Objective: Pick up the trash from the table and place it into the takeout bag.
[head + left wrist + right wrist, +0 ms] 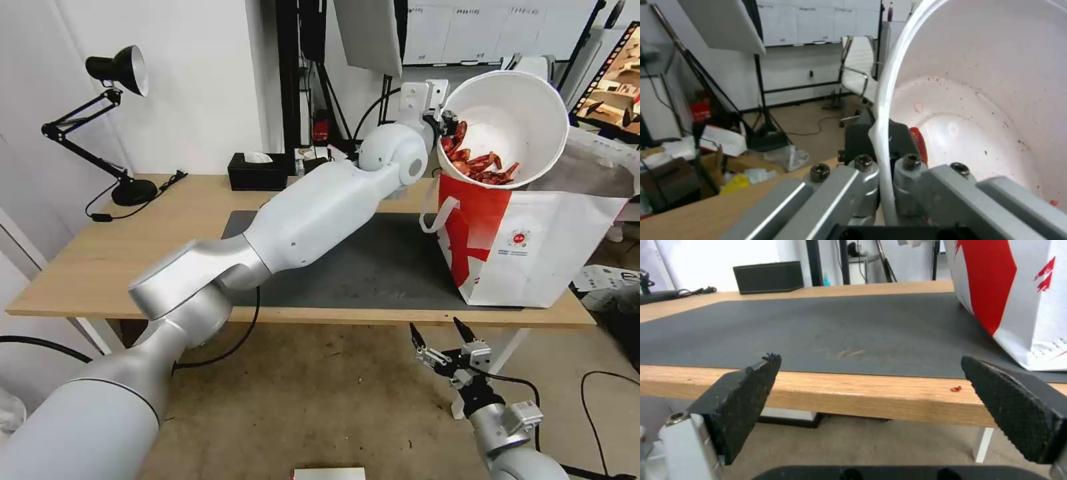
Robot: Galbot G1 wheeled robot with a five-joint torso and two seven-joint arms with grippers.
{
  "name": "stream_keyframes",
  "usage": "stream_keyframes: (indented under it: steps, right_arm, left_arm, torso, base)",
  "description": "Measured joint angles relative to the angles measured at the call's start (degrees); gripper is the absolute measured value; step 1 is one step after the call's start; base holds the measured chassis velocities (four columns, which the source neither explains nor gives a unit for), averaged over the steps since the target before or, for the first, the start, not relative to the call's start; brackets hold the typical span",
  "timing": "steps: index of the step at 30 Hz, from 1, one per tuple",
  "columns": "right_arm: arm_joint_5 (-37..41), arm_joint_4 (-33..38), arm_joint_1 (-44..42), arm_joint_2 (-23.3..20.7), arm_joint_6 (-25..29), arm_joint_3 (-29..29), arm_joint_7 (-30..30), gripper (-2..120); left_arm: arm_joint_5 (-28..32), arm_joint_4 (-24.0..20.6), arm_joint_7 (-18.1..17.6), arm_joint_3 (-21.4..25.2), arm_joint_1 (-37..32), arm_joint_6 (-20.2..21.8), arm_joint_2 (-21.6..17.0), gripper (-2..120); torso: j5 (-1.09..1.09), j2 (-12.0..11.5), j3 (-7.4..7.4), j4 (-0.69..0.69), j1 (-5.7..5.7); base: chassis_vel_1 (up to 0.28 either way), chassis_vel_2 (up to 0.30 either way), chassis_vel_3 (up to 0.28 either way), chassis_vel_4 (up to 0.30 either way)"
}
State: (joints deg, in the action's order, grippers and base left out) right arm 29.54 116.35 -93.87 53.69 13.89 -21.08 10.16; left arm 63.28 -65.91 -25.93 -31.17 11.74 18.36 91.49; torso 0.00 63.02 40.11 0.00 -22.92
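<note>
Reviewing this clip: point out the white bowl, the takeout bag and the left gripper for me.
White bowl (517, 113): head view, on its bare inner wall above the red scraps.
Takeout bag (533, 257): head view, on its white front panel.
Left gripper (882, 146): left wrist view, where the fingers clamp the bowl's rim.

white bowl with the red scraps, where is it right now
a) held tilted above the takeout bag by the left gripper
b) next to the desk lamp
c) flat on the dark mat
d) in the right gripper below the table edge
a: the left gripper pinches the rim of the white bowl, which hangs tipped on its side over the open takeout bag, while the right gripper sits open and empty below the table edge.
</note>
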Motion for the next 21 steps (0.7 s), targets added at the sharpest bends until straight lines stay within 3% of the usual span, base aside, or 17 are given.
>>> stream_keyframes:
  steps: [7,14,21]
  right_arm:
    - [0.0,0.0,0.0,0.0,0.0,0.0,0.0,100]
    - [0.0,0.0,0.0,0.0,0.0,0.0,0.0,100]
    - [0.0,0.0,0.0,0.0,0.0,0.0,0.0,100]
  left_arm:
    - [-0.3,0.0,-2.5,-0.8,0.8,2.4,-0.1,0]
    - [8.3,0.3,-5.7,1.6,1.9,3.4,-0.1,0]
    - [10.1,1.1,-6.4,2.9,2.5,3.3,0.0,0]
  torso:
    - [0.00,0.0,0.00,0.00,0.00]
    - [0.00,0.0,0.00,0.00,0.00]
    - [0.00,0.0,0.00,0.00,0.00]
  base:
    - [0.000,0.000,0.000,0.000]
    - [0.000,0.000,0.000,0.000]
    - [0.000,0.000,0.000,0.000]
